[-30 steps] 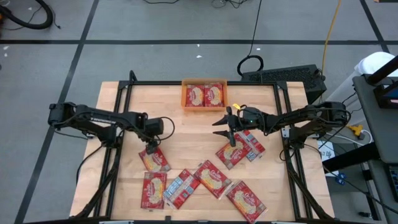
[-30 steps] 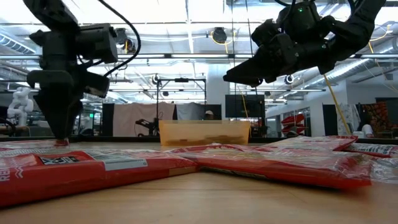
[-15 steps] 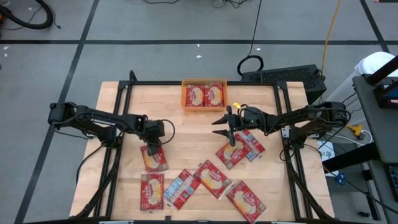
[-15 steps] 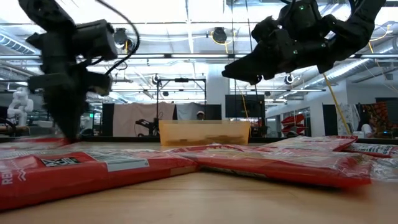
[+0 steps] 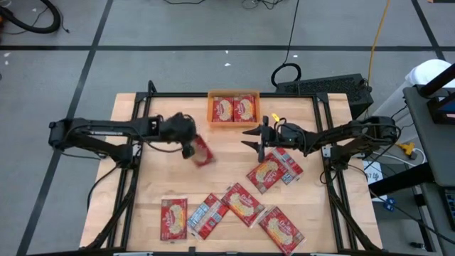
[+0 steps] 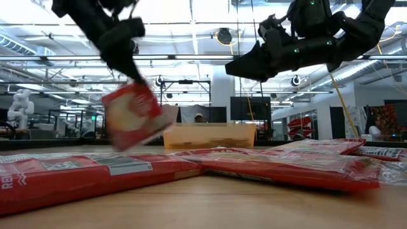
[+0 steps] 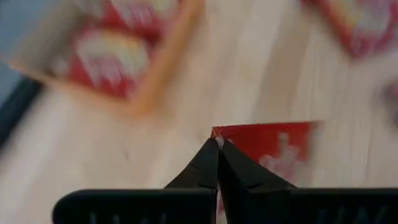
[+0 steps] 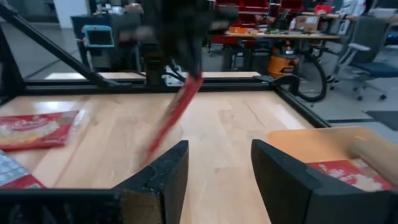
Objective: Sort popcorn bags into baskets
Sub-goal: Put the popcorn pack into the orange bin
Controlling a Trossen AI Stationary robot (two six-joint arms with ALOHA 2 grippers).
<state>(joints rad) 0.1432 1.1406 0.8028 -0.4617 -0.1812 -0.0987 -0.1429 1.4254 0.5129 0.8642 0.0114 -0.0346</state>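
Left gripper carrying one popcorn bag clear of the table, just front-left of the orange basket.
Jaws pinched shut on the bag's upper edge; bag hangs tilted, long axis slanting down and away from the basket. Right gripper hovers front-right of the basket, jaws apart, empty. Two bags already lie flat in the basket; the remaining bags lie well in front of it.
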